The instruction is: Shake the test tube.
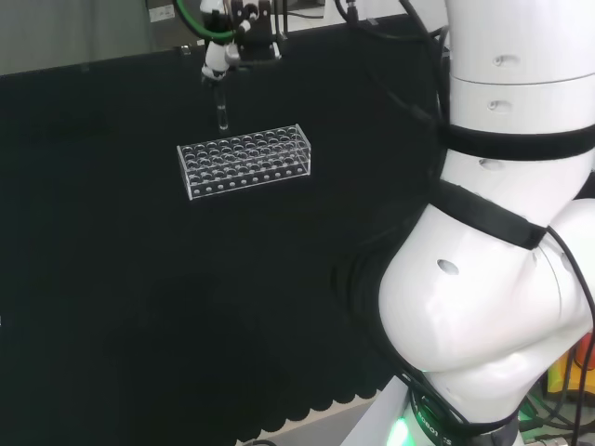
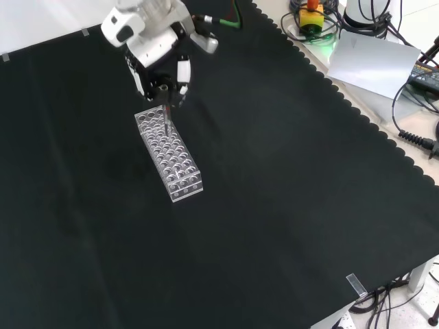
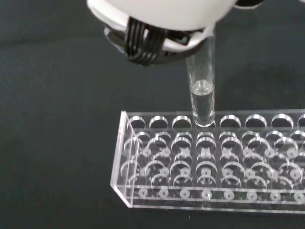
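My fingers [image 2: 180, 72] are curled around the top of the test tube [image 3: 202, 90], pinching it so it hangs straight down below my hand [image 2: 159, 58]. Its long axis is upright, mouth end in my grip and rounded bottom pointing at the bench. In the wrist view a little clear liquid sits in the lower part of the tube.

The bottom of the tube is just above the clear rack [image 1: 244, 160], over the row of holes along the rack's far edge in the head view, near that view's left end of the rack. From the wrist view I judge the tip to be clear of the holes, though very close to the rack's top.

The rack lies on the black cloth [image 2: 288, 178] with its other holes empty as far as I can tell. Before shaking, I would want the tube higher, so that a sideways swing cannot strike the rack.
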Action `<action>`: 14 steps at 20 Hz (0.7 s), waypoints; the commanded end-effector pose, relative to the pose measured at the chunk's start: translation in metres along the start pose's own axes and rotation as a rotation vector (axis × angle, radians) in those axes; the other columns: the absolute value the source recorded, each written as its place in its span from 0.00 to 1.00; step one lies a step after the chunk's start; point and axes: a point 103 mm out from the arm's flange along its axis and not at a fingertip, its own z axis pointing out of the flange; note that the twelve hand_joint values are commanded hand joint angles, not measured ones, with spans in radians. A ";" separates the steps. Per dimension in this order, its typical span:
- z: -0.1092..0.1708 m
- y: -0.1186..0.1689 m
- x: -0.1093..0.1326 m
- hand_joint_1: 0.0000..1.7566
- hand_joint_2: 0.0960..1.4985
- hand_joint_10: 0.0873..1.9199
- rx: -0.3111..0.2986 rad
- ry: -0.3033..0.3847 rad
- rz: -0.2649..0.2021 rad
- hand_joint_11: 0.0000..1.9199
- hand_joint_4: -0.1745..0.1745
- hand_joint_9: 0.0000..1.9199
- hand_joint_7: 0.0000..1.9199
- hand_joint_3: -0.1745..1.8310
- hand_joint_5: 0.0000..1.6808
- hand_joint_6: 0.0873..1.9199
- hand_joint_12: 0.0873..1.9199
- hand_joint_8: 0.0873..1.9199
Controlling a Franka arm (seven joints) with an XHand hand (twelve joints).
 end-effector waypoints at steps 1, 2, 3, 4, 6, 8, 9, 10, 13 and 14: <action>-0.032 -0.016 -0.003 0.70 0.41 0.36 -0.043 0.004 -0.015 0.71 0.00 0.89 0.92 0.38 0.81 0.21 0.39 0.19; -0.034 -0.017 -0.002 0.70 0.41 0.36 -0.049 0.007 -0.017 0.71 0.00 0.89 0.92 0.38 0.81 0.21 0.39 0.19; -0.036 -0.018 0.001 0.70 0.41 0.36 -0.054 0.016 -0.016 0.71 0.00 0.89 0.92 0.38 0.81 0.21 0.39 0.19; -0.039 -0.019 0.004 0.70 0.41 0.36 -0.060 0.021 -0.022 0.71 0.00 0.89 0.92 0.38 0.81 0.21 0.39 0.19; -0.043 -0.020 0.013 0.70 0.40 0.36 -0.068 0.032 -0.039 0.71 0.00 0.89 0.92 0.38 0.81 0.21 0.39 0.19; -0.045 -0.021 0.028 0.70 0.40 0.36 -0.074 0.047 -0.064 0.71 0.00 0.89 0.92 0.39 0.81 0.21 0.39 0.19; -0.046 -0.021 0.037 0.70 0.40 0.36 -0.076 0.051 -0.079 0.71 0.00 0.89 0.92 0.39 0.81 0.21 0.39 0.19; -0.047 -0.021 0.046 0.70 0.40 0.36 -0.078 0.058 -0.096 0.71 0.00 0.89 0.92 0.39 0.81 0.21 0.39 0.19; -0.050 -0.022 0.074 0.70 0.40 0.36 -0.079 0.071 -0.143 0.71 0.00 0.89 0.92 0.39 0.81 0.22 0.39 0.19; -0.051 -0.022 0.082 0.70 0.40 0.36 -0.078 0.075 -0.157 0.71 0.00 0.89 0.92 0.39 0.81 0.22 0.39 0.19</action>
